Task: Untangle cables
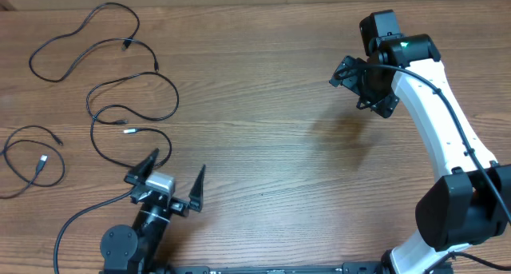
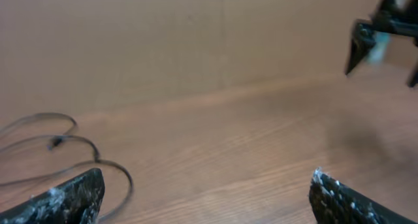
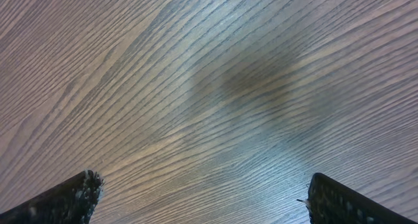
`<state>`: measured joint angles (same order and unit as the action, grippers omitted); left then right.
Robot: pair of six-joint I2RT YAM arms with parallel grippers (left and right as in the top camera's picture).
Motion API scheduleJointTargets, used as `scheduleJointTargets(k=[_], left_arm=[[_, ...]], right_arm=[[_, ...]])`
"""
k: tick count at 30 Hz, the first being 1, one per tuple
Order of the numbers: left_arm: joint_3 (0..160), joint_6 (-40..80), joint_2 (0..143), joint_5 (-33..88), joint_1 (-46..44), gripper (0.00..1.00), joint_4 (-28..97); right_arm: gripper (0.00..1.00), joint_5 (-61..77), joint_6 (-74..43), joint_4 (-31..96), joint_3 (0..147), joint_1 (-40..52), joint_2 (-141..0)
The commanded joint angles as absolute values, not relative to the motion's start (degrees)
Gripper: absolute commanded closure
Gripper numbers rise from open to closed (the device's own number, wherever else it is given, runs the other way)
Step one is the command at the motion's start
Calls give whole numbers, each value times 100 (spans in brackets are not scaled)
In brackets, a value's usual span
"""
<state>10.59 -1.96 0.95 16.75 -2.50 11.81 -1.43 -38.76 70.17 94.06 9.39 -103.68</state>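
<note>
2 grippers spread empty, left gripper (image 1: 178, 160) with cables (image 1: 130, 131) just ahead of its fingers; pinching 2 strands would retangle them.

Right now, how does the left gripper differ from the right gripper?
The left gripper sits near the cables; the right gripper hangs over bare table, far from them. The left gripper points along the table; the right gripper points down at it. Both are open and hold nothing.
</note>
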Motion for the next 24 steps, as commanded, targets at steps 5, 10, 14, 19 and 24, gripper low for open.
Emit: scheduleJointTargets(k=[5,10,14,19,24], left_arm=[[366,-305,19,1157,-215,0,148],[43,-301,19,1151,-215,0,119],[25,-305,19,856,-215,0,123],[25,-220,19,399,-217,0,425],[25,-220,19,318,-215,0,432]], right_arm=[[0,-134,-3852,7006,9397,926,-10363],[0,-134,-3852,7006,9397,923,-10363],[0,-134,-3852,7006,9397,926,-10363],[0,-134,-3852,7006,9397,923,-10363],[0,-134,-3852,7006,9397,923,-10363]])
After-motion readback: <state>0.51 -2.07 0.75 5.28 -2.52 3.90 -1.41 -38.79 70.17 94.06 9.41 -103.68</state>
